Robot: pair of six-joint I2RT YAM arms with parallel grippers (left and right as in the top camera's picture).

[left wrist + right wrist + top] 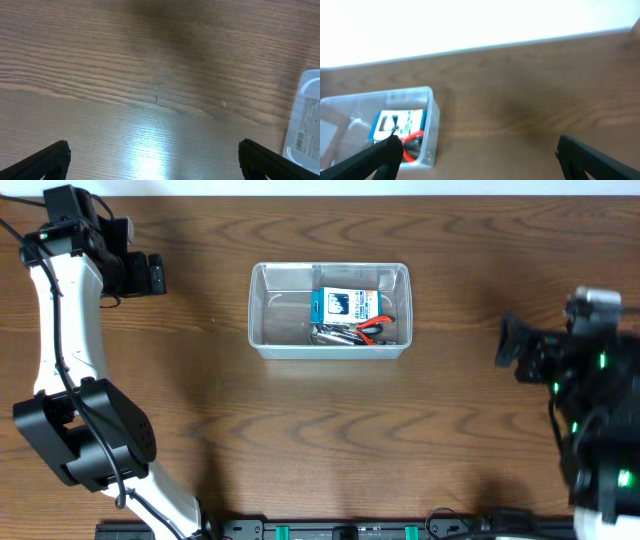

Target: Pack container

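The clear plastic container sits at the table's middle, holding a small blue-and-white box, red-handled pliers and a metal tool. My left gripper hovers far to its left, open and empty; the left wrist view shows its two dark fingertips wide apart over bare wood, with the container's corner at the right edge. My right gripper is off to the container's right, open with nothing between its fingers. The right wrist view has the container at lower left, with the box inside.
The wooden table runs out to a pale far edge. A black rail with green clips lies along the near edge. The left arm's base stands at the front left.
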